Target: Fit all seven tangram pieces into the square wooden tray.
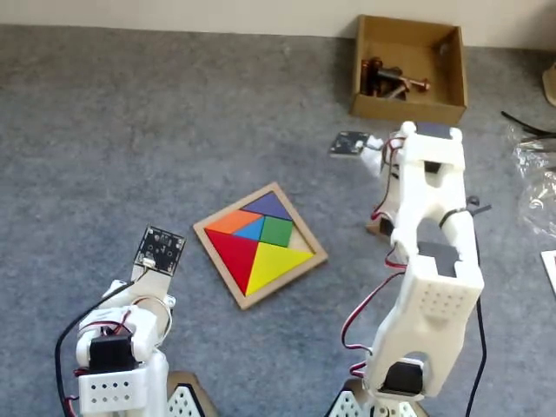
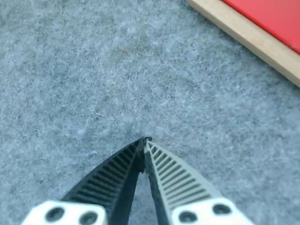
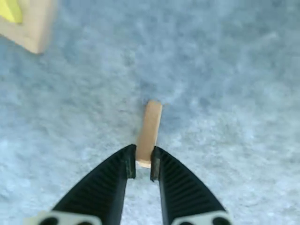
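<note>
The right gripper point(image 3: 143, 165) pinches one thin wooden piece point(image 3: 149, 129) by its end, above the grey carpet point(image 3: 225, 70). The left gripper point(image 2: 143, 143) has its two jaws pressed together with nothing between them, near the one square tray point(image 1: 233, 291). Six coloured pieces point(image 1: 239, 252) lie inside the tray.

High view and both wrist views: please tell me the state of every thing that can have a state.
wooden tray: six coloured pieces fitted, one gap left near its right corner.
wood-coloured piece: outside the tray, held on edge.
right gripper: shut on the wood-coloured piece.
left gripper: shut, empty, over the carpet.
cardboard box: open at the top, with small things inside.
</note>
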Robot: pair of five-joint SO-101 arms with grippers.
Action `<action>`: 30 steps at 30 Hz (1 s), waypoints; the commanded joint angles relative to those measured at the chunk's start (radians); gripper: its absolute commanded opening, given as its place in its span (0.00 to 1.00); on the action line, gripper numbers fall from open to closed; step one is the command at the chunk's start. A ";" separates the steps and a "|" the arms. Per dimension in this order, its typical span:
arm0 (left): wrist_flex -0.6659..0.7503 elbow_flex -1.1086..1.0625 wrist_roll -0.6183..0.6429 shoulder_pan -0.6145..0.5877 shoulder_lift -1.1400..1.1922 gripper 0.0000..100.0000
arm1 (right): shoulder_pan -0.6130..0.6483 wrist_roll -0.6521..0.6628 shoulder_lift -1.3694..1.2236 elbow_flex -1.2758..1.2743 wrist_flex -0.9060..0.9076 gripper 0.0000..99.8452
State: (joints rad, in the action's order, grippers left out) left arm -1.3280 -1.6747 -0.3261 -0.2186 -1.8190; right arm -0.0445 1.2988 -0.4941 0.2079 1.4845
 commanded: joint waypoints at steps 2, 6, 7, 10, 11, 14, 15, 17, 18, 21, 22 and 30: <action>-0.008 -0.021 0.011 -0.004 -0.008 0.01 | 0.039 -0.086 0.028 0.056 0.012 0.01; -0.008 -0.021 0.011 -0.004 -0.008 0.01 | 0.074 -0.172 0.027 0.105 0.022 0.01; -0.008 -0.021 0.011 -0.004 -0.008 0.01 | 0.081 -0.203 0.027 0.117 0.024 0.01; -0.008 -0.021 0.011 -0.004 -0.008 0.01 | 0.105 -0.273 0.027 0.165 0.061 0.01; -0.008 -0.021 0.011 -0.004 -0.008 0.01 | 0.119 -0.290 0.027 0.183 0.088 0.01; -0.008 -0.021 0.011 -0.004 -0.008 0.01 | 0.163 -0.344 0.027 0.243 0.177 0.01; -0.008 -0.021 0.011 -0.004 -0.008 0.01 | 0.179 -0.368 0.027 0.263 0.202 0.01; -0.008 -0.021 0.011 -0.004 -0.008 0.01 | 0.213 -0.416 0.027 0.289 0.237 0.01; -0.008 -0.021 0.011 -0.004 -0.008 0.01 | 0.228 -0.434 0.027 0.300 0.246 0.01; -0.008 -0.021 0.011 -0.004 -0.008 0.01 | 0.283 -0.494 0.027 0.308 0.260 0.01; -0.008 -0.021 0.011 -0.004 -0.008 0.01 | 0.303 -0.517 0.027 0.308 0.268 0.01; -0.008 -0.021 0.011 -0.004 -0.008 0.01 | 0.458 -0.640 0.027 0.305 0.269 0.01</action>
State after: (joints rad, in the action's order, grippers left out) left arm -1.3280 -1.6747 -0.3261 -0.2186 -1.8190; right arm 0.3560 0.6943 -0.4941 0.4549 1.7377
